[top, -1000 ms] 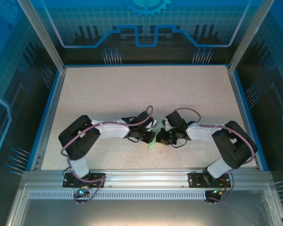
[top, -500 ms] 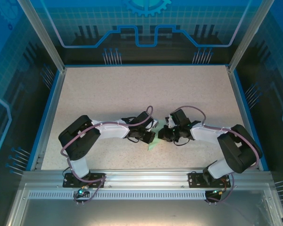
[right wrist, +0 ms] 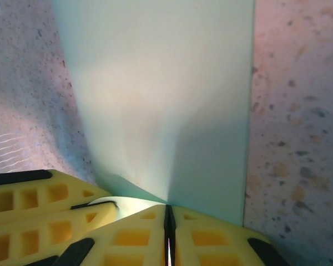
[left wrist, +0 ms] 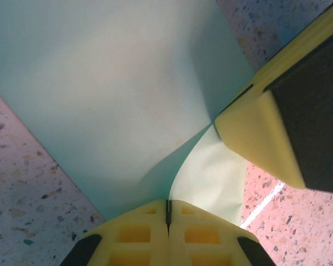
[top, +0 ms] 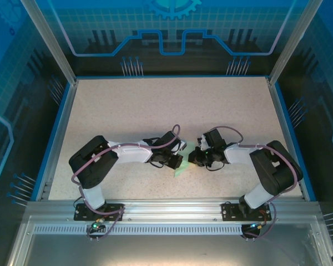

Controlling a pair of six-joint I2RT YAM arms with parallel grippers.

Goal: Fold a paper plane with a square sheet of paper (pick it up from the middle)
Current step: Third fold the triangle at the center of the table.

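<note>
Where my two arms meet near the front edge of the table (top: 155,105), I list: mint-green paper sheet (right wrist: 161,94), between both grippers; left gripper (left wrist: 167,213), fingers pressed together, pinching the sheet's edge; right gripper (right wrist: 167,216), slightly open on the sheet.

The surface (top: 155,105) is a flat beige panel with fine dark speckles, bordered by a blue rim (top: 59,130). Aluminium posts (top: 46,39) rise from its far corners. The back wall (top: 222,25) carries a blue grid-and-circuit graphic with a gear emblem (top: 172,6). An aluminium rail (top: 172,208) spans the near edge. Lighting is even.
</note>
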